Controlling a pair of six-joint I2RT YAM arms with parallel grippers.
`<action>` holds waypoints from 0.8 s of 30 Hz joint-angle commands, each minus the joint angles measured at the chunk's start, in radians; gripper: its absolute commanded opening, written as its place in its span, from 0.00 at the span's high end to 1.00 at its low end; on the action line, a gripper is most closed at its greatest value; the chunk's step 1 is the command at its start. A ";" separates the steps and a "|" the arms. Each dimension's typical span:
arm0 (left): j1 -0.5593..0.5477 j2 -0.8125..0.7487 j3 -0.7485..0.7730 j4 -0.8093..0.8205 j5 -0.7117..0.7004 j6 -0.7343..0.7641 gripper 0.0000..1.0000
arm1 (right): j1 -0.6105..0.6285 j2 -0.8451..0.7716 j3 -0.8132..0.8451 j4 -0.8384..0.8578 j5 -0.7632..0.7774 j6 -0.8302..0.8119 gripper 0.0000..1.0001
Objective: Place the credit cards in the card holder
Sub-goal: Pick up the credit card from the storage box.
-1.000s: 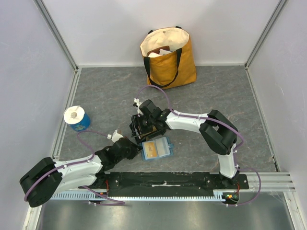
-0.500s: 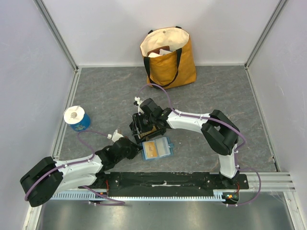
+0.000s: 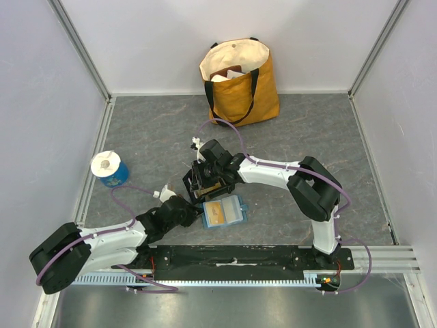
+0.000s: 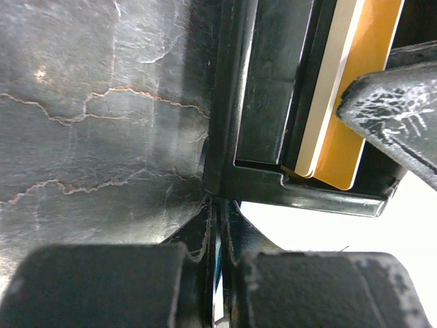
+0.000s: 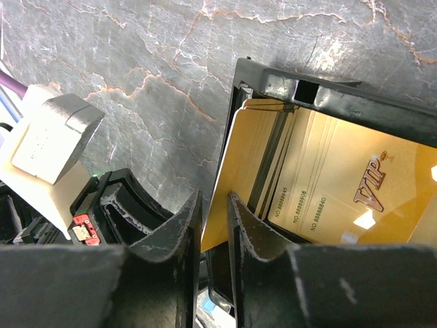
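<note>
**One card at the holder, several left in the tray**

Nearest the arm bases, the left pincer [image 3: 190, 208] lies low on the bench [image 3: 136, 130], just beside the left edge of the card holder [image 3: 223, 212]. In its wrist view the fingers [image 4: 102, 287] are pressed almost together, with only a hairline slit between them, directly below a corner of the black tray [image 4: 307, 195]. Whether anything is pinched in that slit cannot be told.

The card holder lies open and flat between the two arms. A tan card [image 3: 216, 213] sits on its pale lining. Whether that card is seated in a pocket or only resting on top cannot be told from above.

Just beyond the holder stands the tray, with the right pincer [image 5: 213, 212] over it. Its fingers are closed to a narrow gap around the edge of a gold card [image 5: 235, 164], which is tilted up out of the tray. More credit cards [image 5: 341, 178] remain beneath it. The left wrist view shows a whitish card [image 4: 328, 89] beside an orange card [image 4: 341, 157] there.

Further off, a blue roll [image 3: 109, 169] stands at the left and a tote bag [image 3: 239, 82] against the far wall.

Assessment: the task is at an early stage. At most one card has been delivered. The gold card must be gripped, carried across and slotted in, and the rest must follow.
</note>
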 commanded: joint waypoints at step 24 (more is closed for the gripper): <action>0.015 0.031 -0.016 -0.055 0.007 0.063 0.98 | -0.011 -0.009 0.034 0.023 0.023 -0.001 0.38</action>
